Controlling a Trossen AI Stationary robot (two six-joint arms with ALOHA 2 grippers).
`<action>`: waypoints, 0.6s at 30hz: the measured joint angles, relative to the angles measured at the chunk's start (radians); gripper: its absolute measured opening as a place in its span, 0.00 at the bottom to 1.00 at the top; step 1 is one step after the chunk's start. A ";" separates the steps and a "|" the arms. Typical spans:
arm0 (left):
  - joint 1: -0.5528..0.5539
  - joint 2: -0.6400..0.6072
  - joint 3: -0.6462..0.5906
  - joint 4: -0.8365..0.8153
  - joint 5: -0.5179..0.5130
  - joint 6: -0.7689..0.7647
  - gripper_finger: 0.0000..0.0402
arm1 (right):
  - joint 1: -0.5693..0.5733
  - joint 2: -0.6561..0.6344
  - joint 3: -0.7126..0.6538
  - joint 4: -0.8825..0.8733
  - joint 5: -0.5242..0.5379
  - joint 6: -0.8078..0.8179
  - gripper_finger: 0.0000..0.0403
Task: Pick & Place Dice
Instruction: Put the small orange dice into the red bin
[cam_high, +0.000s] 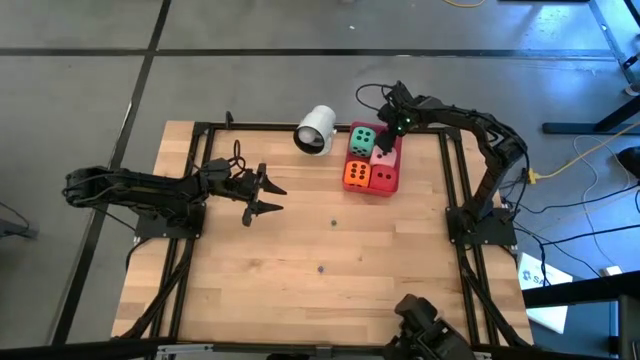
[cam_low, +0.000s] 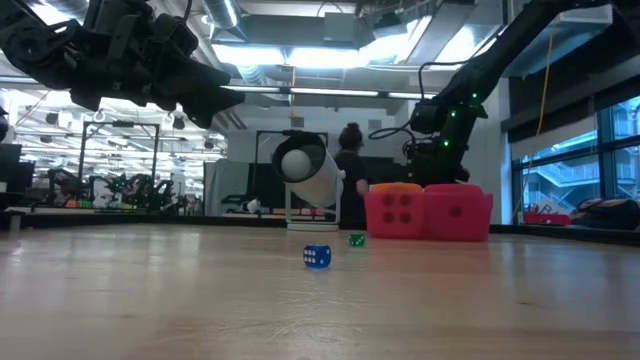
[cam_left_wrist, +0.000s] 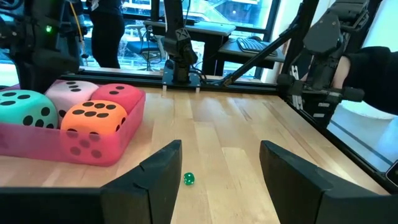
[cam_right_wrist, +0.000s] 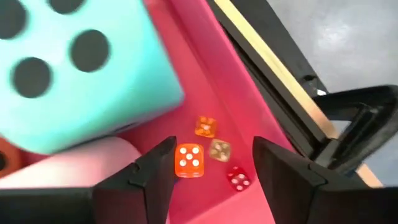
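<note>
Four soft dice sit on their undersides in the red tray (cam_high: 388, 186) near the table's far edge: green (cam_high: 362, 140), pink (cam_high: 384, 155), orange (cam_high: 355, 175) and red (cam_high: 382, 179). In the left wrist view they show as green (cam_left_wrist: 25, 107), pink (cam_left_wrist: 73, 91), orange (cam_left_wrist: 93, 118) and red (cam_left_wrist: 121, 94). My right gripper (cam_high: 386, 143) (cam_right_wrist: 211, 167) is open over the tray's far right corner, beside the green die (cam_right_wrist: 74, 68) and pink die (cam_right_wrist: 74, 163). My left gripper (cam_high: 266, 193) (cam_left_wrist: 217, 163) is open, raised over the table's left half and pointing toward the tray.
A white lamp stands left of the tray. Several tiny dice (cam_right_wrist: 188, 160) lie on the tray floor between my right fingers. A tiny green die (cam_left_wrist: 188, 180) (cam_low: 356, 239) and a blue one (cam_low: 317, 257) lie on the wood mid-table. A person (cam_low: 352, 150) stands beyond the table.
</note>
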 joint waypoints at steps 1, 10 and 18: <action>0.000 0.000 0.000 0.000 0.000 0.000 0.52 | -0.001 -0.003 0.000 0.000 -0.013 0.003 0.52; 0.000 0.000 0.000 0.000 0.000 0.000 0.52 | -0.017 -0.009 0.000 -0.001 -0.064 0.084 0.52; 0.000 0.000 0.000 0.000 0.000 0.000 0.52 | -0.027 -0.037 0.045 -0.022 -0.081 0.131 0.52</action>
